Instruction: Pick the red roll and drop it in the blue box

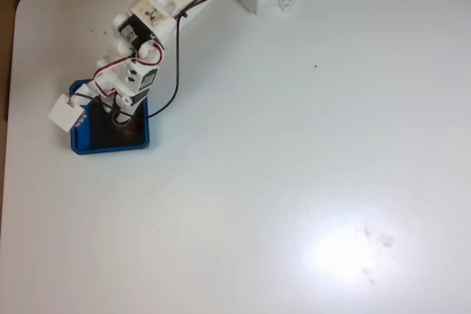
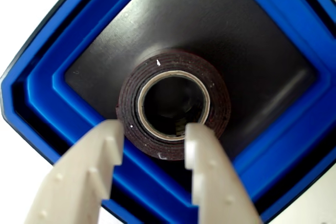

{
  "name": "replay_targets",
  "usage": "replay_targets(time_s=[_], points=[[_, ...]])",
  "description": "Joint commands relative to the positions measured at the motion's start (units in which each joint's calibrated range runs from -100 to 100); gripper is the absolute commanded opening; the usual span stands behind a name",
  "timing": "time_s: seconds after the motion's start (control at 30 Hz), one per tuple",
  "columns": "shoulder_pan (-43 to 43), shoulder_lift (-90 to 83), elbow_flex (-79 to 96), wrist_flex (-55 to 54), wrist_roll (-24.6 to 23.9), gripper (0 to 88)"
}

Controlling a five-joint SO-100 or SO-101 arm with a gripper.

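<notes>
The roll [image 2: 173, 103] lies flat on the box [image 2: 42, 77] floor. The gripper [image 2: 155, 145] straddles its near wall, jaws slightly parted; grip or release cannot be determined.

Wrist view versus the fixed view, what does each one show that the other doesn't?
The wrist view gives the close detail: the red roll lying flat on the black floor of the blue box, its pale hollow core, and the hand with one fingertip over the roll's wall and one outside it, apart. The fixed view gives the setting: the whole white arm reaching over the box at the left of the white table, and a black cable. Both show the blue box, with the hand above it.
</notes>
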Motion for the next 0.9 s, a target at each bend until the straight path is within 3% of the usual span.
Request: replay_targets(time_s=[0.0,0.3,0.67,0.87], points=[[0.46,-10.24,3.75,-0.56,-0.19,11.2],[-1.20,-40.17,30.62,-1.05,0.24,11.2],[-16.15,-76.54,59.19,-1.55,0.24,11.2],[-25.33,-89.58,76.98,-13.26,0.24,11.2]])
